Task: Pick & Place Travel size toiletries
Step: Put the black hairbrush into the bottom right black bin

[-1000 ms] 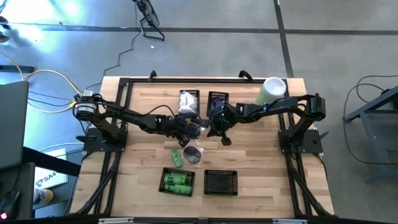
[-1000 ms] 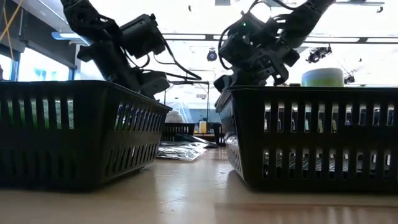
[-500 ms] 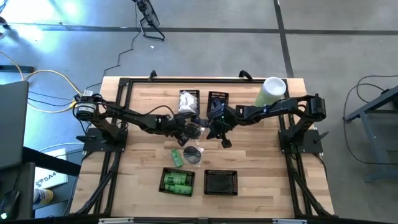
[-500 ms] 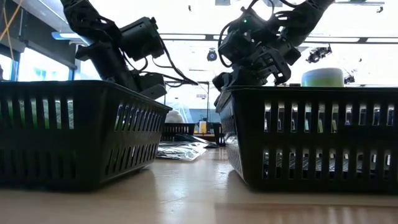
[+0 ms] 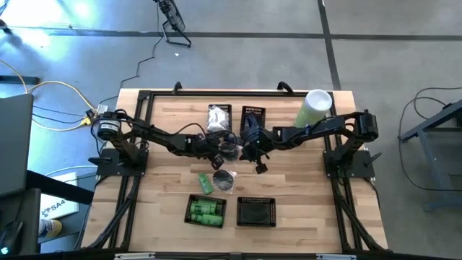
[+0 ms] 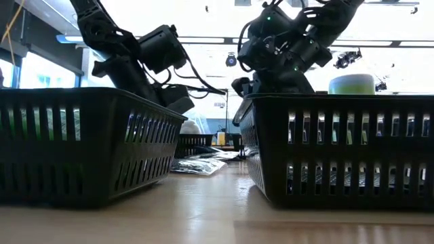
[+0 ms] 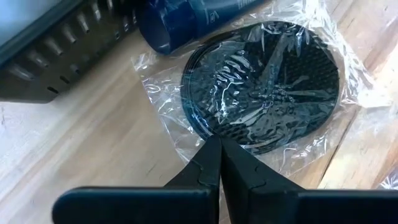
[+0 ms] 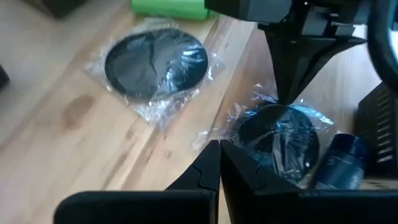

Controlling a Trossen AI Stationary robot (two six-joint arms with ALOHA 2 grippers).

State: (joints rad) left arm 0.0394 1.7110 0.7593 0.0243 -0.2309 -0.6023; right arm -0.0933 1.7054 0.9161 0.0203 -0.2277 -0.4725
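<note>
Both arms meet over the middle of the wooden worktop (image 5: 166, 188), where the loose toiletries lie. The left claw (image 7: 219, 149) is closed, its two dark fingers pressed together with their tips at the edge of the clear wrapping around a dark ribbed disc (image 7: 264, 84); whether a pinch of that film is caught between them cannot be told. A dark blue bottle (image 7: 186, 18) lies just beside the disc, close to the wall of a black mesh basket (image 7: 56, 56). The right claw (image 8: 219, 152) is closed too and holds nothing — its tips sit near the same wrapped disc from the opposite side, facing the left claw. In the right wrist view a second clear-wrapped dark disc (image 8: 155, 62) lies on bare wood a little apart, with a bright green tube (image 8: 168, 7) beyond it. From above, that second disc sits next to the green tube nearer the front edge, between the arms and the two front baskets: the left front basket (image 5: 206, 211) holds green bottles, and the right front basket (image 5: 257, 211) looks dark inside. At the back of the worktop a basket with white crinkly packets (image 5: 219, 115) stands beside another small black basket (image 5: 252, 114), and a tall pale-green cylinder with white lid (image 5: 314, 105) stands at the right rear corner.
</note>
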